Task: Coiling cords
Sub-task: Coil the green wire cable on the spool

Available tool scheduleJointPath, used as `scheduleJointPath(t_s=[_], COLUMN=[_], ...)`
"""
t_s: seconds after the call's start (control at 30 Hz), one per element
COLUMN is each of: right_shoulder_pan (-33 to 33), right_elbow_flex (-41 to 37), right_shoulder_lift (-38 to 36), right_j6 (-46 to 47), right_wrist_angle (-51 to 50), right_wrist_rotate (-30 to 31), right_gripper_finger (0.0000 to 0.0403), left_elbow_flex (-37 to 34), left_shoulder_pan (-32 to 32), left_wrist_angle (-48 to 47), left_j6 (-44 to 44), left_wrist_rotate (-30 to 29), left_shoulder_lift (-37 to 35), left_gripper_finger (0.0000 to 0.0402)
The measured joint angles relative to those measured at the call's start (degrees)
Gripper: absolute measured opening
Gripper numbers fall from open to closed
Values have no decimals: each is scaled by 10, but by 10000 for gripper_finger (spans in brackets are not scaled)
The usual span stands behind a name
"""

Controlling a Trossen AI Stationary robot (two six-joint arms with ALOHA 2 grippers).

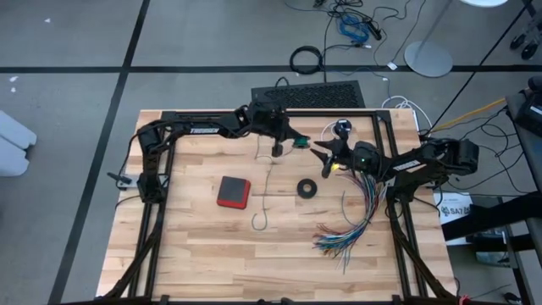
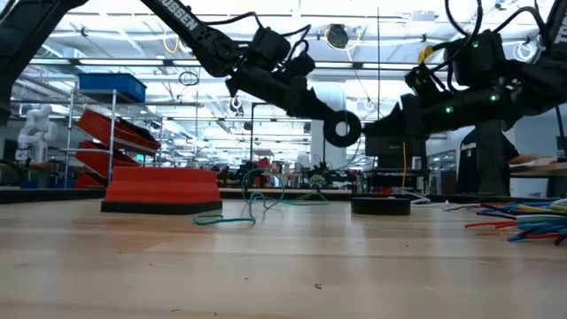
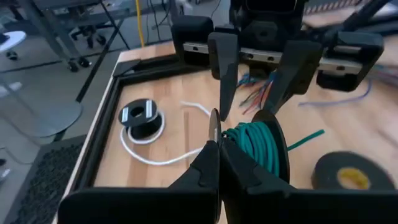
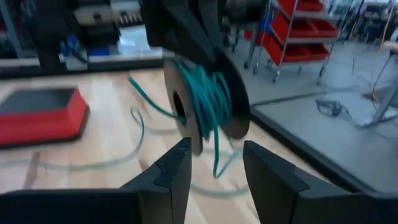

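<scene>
The teal-green cord is partly wound on a small spool [image 3: 255, 146] that hangs above the table's far middle. Its loose length [image 1: 264, 207] trails over the wood toward the near side. My left gripper [image 3: 214, 149] is shut on the spool. My right gripper [image 4: 214, 168] stands open, facing the spool from the table's right, its fingertips just short of it. The white cord [image 3: 155, 158] lies slack on the table by the far edge, joined to a round black-and-white piece [image 3: 140, 117]. My left gripper pinches the rim of one thin flange of the spool [image 3: 213, 127] between its two shut fingers. It comes from the table's left, slanting a little downward. The spool is lifted clear of the table, its axis about level, and the teal cord hangs slack from it [image 4: 214, 155].
A red block [image 1: 233, 192] lies left of centre and a black tape ring [image 1: 306, 187] lies near the middle. A fanned bundle of multicoloured wires [image 1: 351, 224] covers the right part of the table. A black frame [image 3: 102, 118] edges the table's far side.
</scene>
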Motion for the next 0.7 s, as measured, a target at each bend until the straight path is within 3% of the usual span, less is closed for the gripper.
scheduleJointPath(t_s=[0.7], right_shoulder_pan=[0], right_elbow_flex=[1], right_shoulder_lift=[0], right_j6=[27], right_wrist_angle=[97], right_wrist_rotate=[19], right_gripper_finger=[132], left_elbow_flex=[1], left_shoulder_pan=[11], left_wrist_angle=[144], left_j6=[-105], left_wrist_rotate=[51], left_shoulder_lift=[-31], left_gripper_finger=[0])
